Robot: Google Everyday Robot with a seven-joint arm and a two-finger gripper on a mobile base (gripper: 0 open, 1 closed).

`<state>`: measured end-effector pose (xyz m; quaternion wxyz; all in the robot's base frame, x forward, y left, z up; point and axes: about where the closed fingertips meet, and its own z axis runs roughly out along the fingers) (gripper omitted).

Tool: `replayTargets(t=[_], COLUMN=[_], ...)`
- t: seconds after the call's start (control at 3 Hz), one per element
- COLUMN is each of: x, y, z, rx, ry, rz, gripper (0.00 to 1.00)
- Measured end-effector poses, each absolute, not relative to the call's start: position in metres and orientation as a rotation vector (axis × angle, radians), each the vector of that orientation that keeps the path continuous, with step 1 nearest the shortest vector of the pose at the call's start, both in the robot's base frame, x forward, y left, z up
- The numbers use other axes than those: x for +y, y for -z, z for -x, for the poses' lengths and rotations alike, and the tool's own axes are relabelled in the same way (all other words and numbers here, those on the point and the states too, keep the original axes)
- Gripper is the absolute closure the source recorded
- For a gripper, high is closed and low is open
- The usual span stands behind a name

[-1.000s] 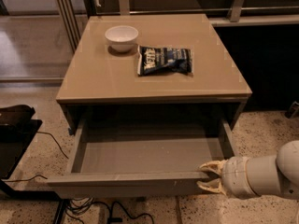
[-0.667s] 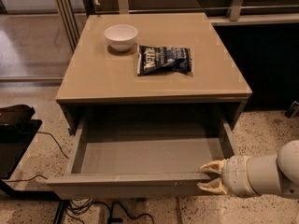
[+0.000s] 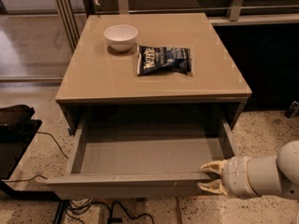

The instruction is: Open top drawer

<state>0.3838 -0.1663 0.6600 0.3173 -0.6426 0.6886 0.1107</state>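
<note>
The gripper [image 3: 203, 177] sits at the lower right of the camera view, its pale wrist and arm reaching in from the right edge. It is part open at the right end of the top drawer [image 3: 121, 186]: 1 finger lies just inside the lip of the front panel and the other against the outer face, with the panel between them. From the pincer, the flat grey front runs away to the left, and the shallow grey interior opens just behind and to the left of it, bare as far as can be seen. The drawer stands well out from the cabinet. Its 2 side walls are visible, and the dark cavity under the table top [image 3: 210, 80] lies well beyond the pincer. By that showing, the opening itself looks essentially done, since most of the interior is exposed. Whether the slides have any travel left cannot be judged, because the back wall is in shadow under the top. What seems left is at most a short last pull toward the camera, then drawing the arm clear to the right. On the top, well above and left of the pincer, a white bowl [image 3: 120, 35] and a dark snack bag [image 3: 163, 59] sit apart from each other. Neither is in the way of the drawer.
</note>
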Motion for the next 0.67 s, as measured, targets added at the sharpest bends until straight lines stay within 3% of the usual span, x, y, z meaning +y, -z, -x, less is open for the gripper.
replayTargets(t=[0.33,0.67], x=[-0.1663,-0.1726], y=[-0.66,-0.6589], z=[-0.3837,-0.3756], rx=[1.812,1.832], ry=[-0.291,-0.296], rz=[1.691,1.691], gripper=[0.37,0.6])
